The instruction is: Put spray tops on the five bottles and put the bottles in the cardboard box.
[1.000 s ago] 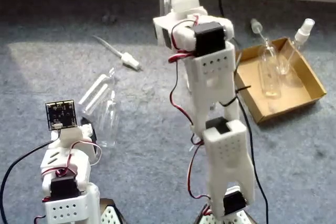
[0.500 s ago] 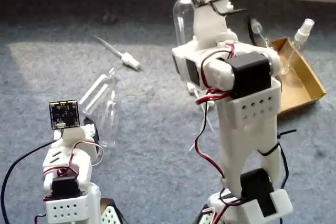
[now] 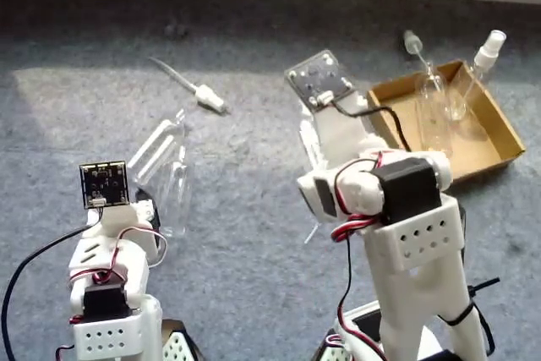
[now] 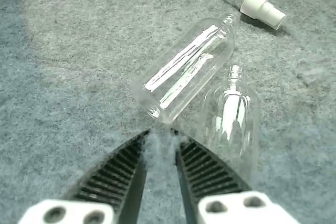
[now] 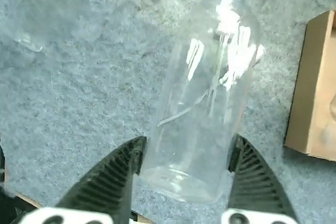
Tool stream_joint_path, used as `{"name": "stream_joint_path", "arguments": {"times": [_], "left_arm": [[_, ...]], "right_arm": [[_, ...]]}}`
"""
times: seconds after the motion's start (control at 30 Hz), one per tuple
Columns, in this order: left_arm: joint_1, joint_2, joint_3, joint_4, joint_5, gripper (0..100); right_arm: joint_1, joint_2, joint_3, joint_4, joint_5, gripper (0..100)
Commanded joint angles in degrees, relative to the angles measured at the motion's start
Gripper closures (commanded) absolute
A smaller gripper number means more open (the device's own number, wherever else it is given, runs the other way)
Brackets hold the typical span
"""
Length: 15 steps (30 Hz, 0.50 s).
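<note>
Where the carpet (image 3: 254, 234) runs between the two arms and out to the far left, we see wide open room; along the far side it ends at a pale strip. At the right sits the box (image 3: 486, 137), its near-left corner hidden behind the right arm. We count two capped bottles (image 3: 433, 116) inside it. Just left of the box, the right gripper (image 5: 187, 141) pinches a clear bottle (image 5: 202, 108) by its lower body, one jaw on each side. This bottle is outside the box, close beside its wall. At near left, the left gripper (image 4: 160, 132) has its jaws slightly parted around nothing. A tilted bottle (image 4: 186, 69) has its base just beyond the tips, and it touches a second bottle (image 4: 231, 114) on its right. Farther off lies a spray top (image 4: 262, 10), apart from both.
</note>
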Motion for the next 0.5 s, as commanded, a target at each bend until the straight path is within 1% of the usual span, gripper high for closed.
{"name": "stream_joint_path", "arguments": {"times": [0.0,0.17,0.3,0.47], "left_arm": [[0.84,-0.4,-0.13,-1.14,-0.18,99],[0.84,-0.4,-0.13,-1.14,-0.18,99],[0.84,-0.4,-0.13,-1.14,-0.18,99],[0.92,-0.4,-0.13,-1.14,-0.18,99]], "right_arm": [[1.19,-6.11,11.91,-7.25,0.79,84.0],[1.19,-13.85,31.34,-18.33,8.97,84.0],[1.1,-20.97,43.21,-23.25,10.2,83.9],[0.84,-28.62,53.76,-26.42,11.25,83.8]]}}
